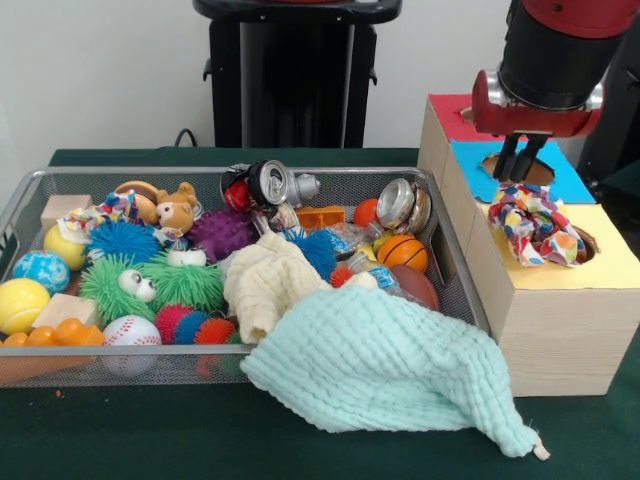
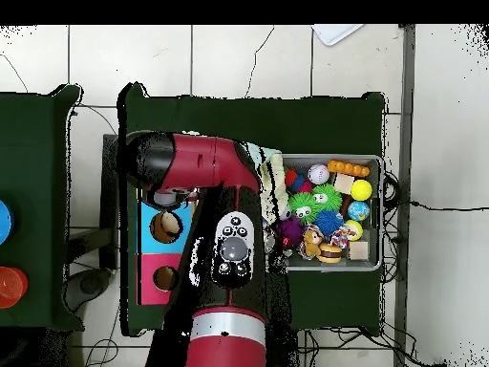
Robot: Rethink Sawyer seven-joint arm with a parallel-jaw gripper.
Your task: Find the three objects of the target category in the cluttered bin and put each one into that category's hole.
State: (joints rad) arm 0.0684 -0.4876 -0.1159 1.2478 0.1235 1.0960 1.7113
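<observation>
The wire mesh bin (image 1: 455, 265) is full of toys and also shows in the overhead view (image 2: 382, 205). One ruffled printed fabric piece (image 1: 536, 222) lies bunched on the yellow-topped box (image 1: 612, 266), covering most of its hole (image 1: 586, 243). A second printed piece (image 1: 100, 212) lies at the bin's back left among balls. I see no third piece. My gripper (image 1: 520, 168) hangs just above and behind the piece on the box, closed and empty. In the overhead view the arm hides the gripper.
A mint waffle cloth (image 1: 385, 370) drapes over the bin's front right rim onto the table. A cream cloth (image 1: 265, 280) lies mid-bin. The blue-topped box (image 1: 565, 185) and the red-topped box (image 1: 450, 115) stand behind the yellow one.
</observation>
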